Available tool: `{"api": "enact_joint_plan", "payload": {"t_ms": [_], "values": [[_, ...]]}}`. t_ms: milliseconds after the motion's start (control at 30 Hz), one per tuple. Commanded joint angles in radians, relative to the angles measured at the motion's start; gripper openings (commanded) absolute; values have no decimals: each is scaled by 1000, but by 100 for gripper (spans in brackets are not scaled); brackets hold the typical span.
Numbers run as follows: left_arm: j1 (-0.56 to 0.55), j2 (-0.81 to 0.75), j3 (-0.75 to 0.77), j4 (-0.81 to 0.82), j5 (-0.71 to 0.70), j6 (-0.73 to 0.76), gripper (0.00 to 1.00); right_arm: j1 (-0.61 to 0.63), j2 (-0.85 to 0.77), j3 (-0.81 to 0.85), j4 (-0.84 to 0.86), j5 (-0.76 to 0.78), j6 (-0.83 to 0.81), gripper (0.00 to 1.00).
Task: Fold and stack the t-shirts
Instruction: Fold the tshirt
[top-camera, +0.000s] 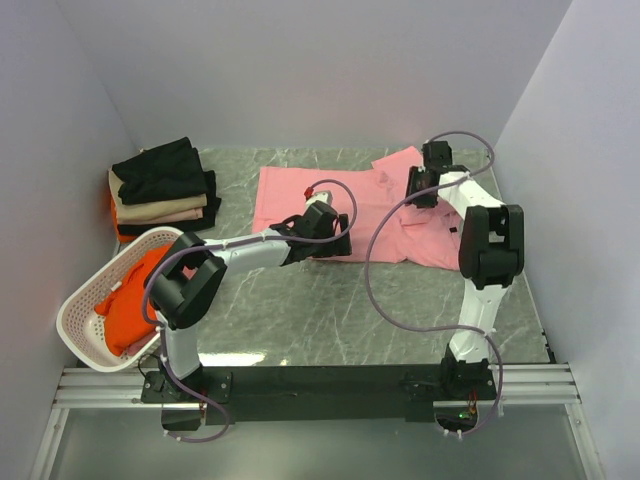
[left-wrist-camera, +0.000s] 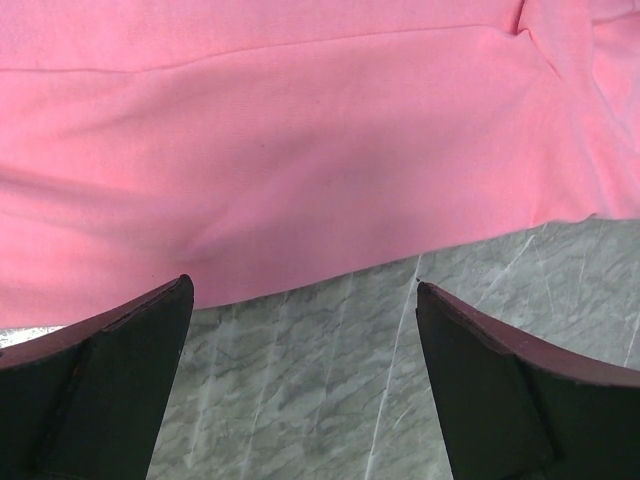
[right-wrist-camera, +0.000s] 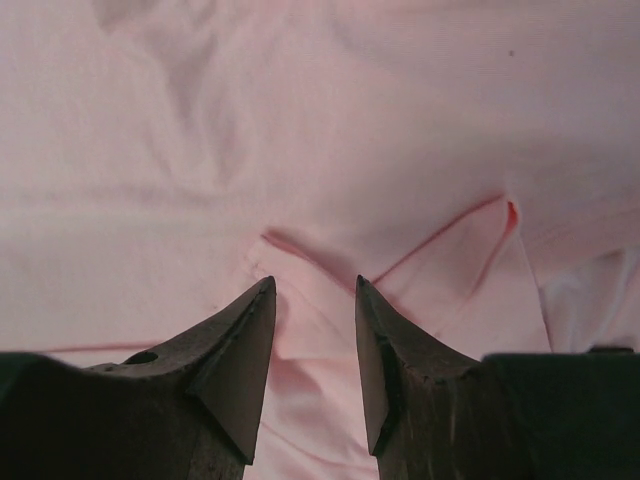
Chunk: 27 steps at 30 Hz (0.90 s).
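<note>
A light pink t-shirt (top-camera: 285, 200) lies spread flat across the back middle of the marble table (top-camera: 350, 310). My left gripper (top-camera: 335, 245) hovers at its near hem. In the left wrist view this gripper (left-wrist-camera: 302, 281) is wide open over bare marble, and the pink cloth (left-wrist-camera: 300, 150) starts just past the fingertips. My right gripper (top-camera: 418, 190) is down on the shirt's right part. In the right wrist view this gripper (right-wrist-camera: 315, 280) stands partly open with a raised ridge of pink cloth (right-wrist-camera: 300, 120) between the fingers.
A stack of folded t-shirts (top-camera: 160, 185), black on top with beige below, sits at the back left. A white perforated basket (top-camera: 75, 320) at the left edge holds an orange-red t-shirt (top-camera: 130, 300). Walls close in on three sides.
</note>
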Motion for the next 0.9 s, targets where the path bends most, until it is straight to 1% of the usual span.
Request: {"api": "enact_joint_plan", "payload": {"t_ms": [0, 300, 533, 633, 800, 867], "values": [[-5, 5, -1, 25, 6, -6, 99, 6, 37, 65, 6, -41, -42, 45], [-5, 5, -14, 31, 6, -15, 99, 7, 76, 80, 20, -100, -62, 45], [-5, -10, -28, 23, -5, -9, 99, 21, 117, 108, 26, -111, -74, 45], [-5, -13, -31, 19, -11, -7, 99, 30, 129, 133, 12, -93, -82, 45], [-5, -16, -42, 20, -11, -10, 99, 40, 152, 157, -6, -85, -90, 43], [-5, -16, -44, 17, -13, -9, 99, 43, 162, 166, -12, -84, -91, 41]]}}
